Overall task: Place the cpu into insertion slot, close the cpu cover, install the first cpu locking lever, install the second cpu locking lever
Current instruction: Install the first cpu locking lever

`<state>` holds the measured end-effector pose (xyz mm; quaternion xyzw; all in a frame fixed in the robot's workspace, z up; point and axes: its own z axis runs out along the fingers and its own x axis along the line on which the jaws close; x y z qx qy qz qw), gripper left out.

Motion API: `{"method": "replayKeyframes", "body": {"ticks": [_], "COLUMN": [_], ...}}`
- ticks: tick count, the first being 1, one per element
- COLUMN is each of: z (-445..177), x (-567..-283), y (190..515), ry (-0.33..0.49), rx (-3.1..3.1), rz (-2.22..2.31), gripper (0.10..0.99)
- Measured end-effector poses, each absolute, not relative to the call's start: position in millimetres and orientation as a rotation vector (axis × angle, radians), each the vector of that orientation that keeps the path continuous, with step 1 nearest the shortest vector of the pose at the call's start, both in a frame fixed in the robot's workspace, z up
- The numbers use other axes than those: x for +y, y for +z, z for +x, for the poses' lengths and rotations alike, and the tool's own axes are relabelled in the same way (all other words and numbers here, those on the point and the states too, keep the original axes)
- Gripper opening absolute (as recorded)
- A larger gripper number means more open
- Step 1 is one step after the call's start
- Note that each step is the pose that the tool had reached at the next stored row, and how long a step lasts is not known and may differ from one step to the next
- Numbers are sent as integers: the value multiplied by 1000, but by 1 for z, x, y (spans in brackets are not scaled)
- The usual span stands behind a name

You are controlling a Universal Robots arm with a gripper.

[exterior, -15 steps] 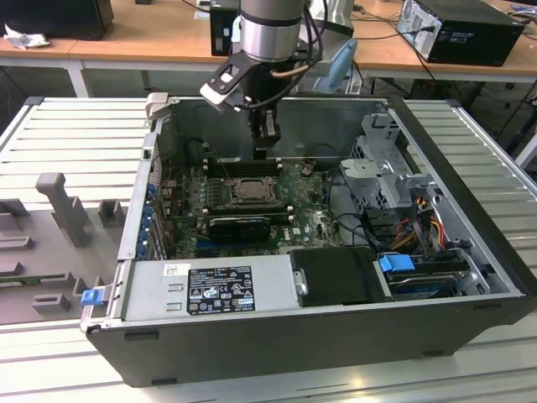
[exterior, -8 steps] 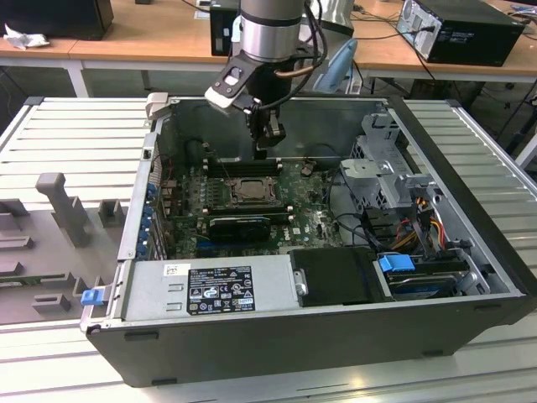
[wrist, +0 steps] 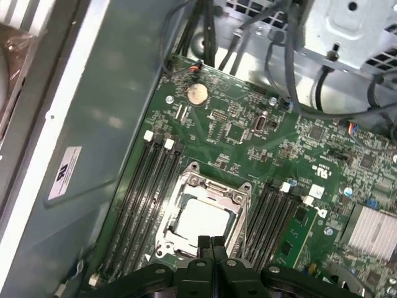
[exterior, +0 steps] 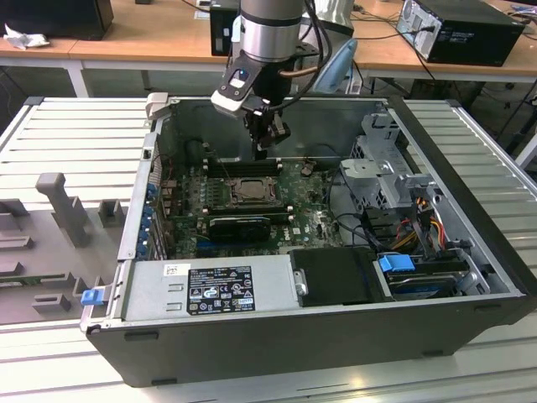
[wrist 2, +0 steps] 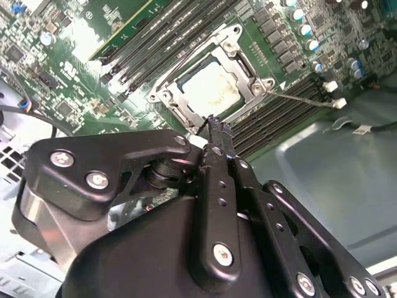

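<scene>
Pale silver-beige cpu (wrist: 201,218), item one: seated flat in the insertion slot (exterior: 249,190) on the green circuit board (wrist: 248,139), inside the open computer case (exterior: 478,260). Item two, cpu cover (wrist: 217,188): a silvery frame, seen laid down around the chip, whose top is shown through the cut-out; placing and closing are therefore judged done. Item three, locking lever (wrist 2: 303,98): a thin wire rod, seen in the second wrist view angled out from a corner of the socket across the black memory slots (wrist 2: 279,112). It is judged not latched, so the first lever step is taken to be the one in hand; whether the other lever is seated cannot be told. Item four, pincer (wrist: 211,241): black fingers pressed together, with nothing pinched between them. In the exterior view it is hung above the board, toward the socket's side nearest the far wall of the case. In both wrist views its tips are seen at the rim of the socket, just beside the cpu; contact with the frame cannot be told. Handling note, offered as judgement: a narrow closed tip is called for, set squarely on the rod, since so thin a wire may be slipped off onto the board's small parts.
</scene>
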<state>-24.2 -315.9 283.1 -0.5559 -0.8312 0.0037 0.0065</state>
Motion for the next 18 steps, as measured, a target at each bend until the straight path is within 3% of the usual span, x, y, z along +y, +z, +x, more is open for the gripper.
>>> {"method": "replayKeyframes", "body": {"ticks": [18], "z": [-24], "x": [-316], "y": [283], "ry": [14], "rx": [-2787], "rz": [-1424], "gripper": [106]}}
